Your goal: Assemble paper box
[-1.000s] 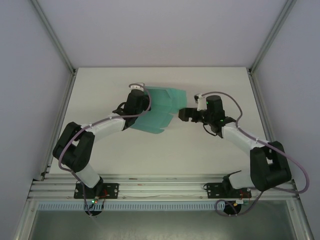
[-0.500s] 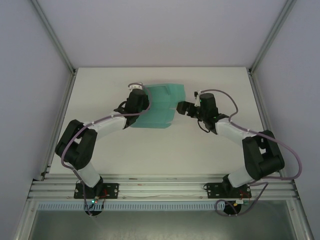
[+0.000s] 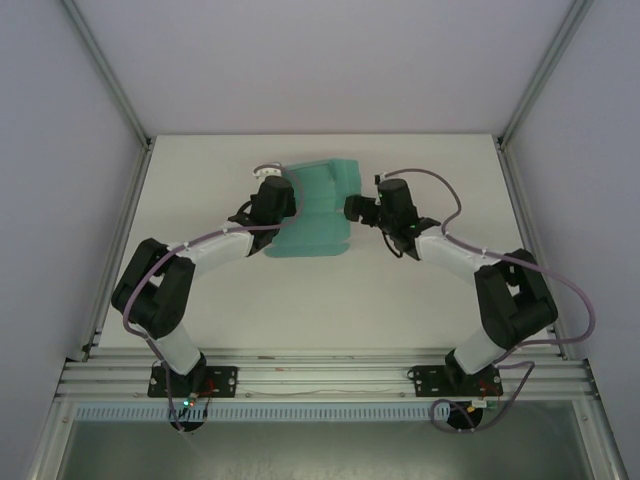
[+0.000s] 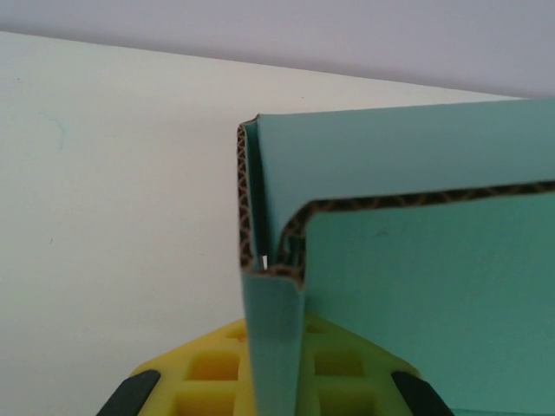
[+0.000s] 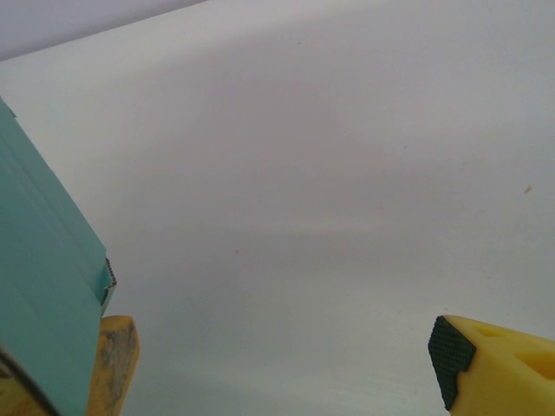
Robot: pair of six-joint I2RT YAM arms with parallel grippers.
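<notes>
The paper box (image 3: 320, 212) is a teal corrugated card sheet, partly folded, at the middle back of the table. My left gripper (image 3: 289, 200) is shut on its left edge. In the left wrist view a folded flap of the box (image 4: 416, 286) stands pinched between the yellow jaws of the gripper (image 4: 276, 381). My right gripper (image 3: 352, 208) is at the box's right edge and open. In the right wrist view its fingers (image 5: 486, 373) are spread wide, with the gripper (image 5: 286, 373) over bare table. The box's edge (image 5: 39, 286) lies against the left finger.
The white table (image 3: 400, 290) is walled by pale panels and metal posts (image 3: 105, 70) on the left, back and right. The arms' bases sit on the rail (image 3: 320, 380) at the near edge.
My right gripper has moved left, up to the box's right edge, and opened slightly wider. The box has swung round into a narrower, squarer shape in my left gripper's hold.
</notes>
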